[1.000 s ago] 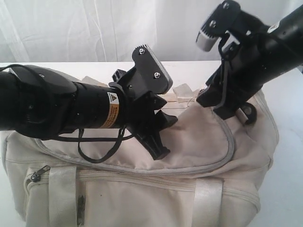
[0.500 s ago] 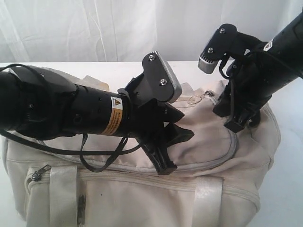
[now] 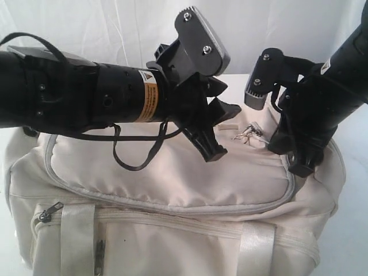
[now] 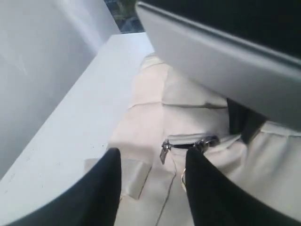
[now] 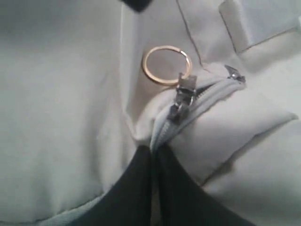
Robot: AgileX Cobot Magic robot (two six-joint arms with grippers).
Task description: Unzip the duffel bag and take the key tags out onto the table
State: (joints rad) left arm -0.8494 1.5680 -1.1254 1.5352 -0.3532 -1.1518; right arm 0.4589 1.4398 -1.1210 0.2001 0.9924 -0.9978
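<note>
A wide white tabletop (image 3: 359,221) runs under everything, and a white curtain (image 3: 103,23) hangs behind it. The big cream duffel bag (image 3: 172,172) sits on the tabletop and fills most of the low part of the exterior view. A grey zipper (image 3: 172,207) curves round the bag's top flap, and along the front it looks shut. One black arm comes in from the left, held up over the bag and almost level. Its left hand (image 3: 225,131) hangs in the air above the bag's top and touches nothing. In the left wrist view its two black fingers (image 4: 101,193) stand wide apart with nothing between them, and the bag's end and a bit of tabletop lie below. The other black arm slants down from the upper right. Its right hand (image 3: 303,168) points down and presses on the bag's top near the right end. In the right wrist view its two fingers (image 5: 138,188) are squeezed close together, and the grey zipper band runs down right between them, so they seem to pinch it. Just past the fingertips sits the metal zipper slider (image 5: 184,92). A thin gold ring (image 5: 162,83) lies flat on the cream cloth, touching the slider.
</note>
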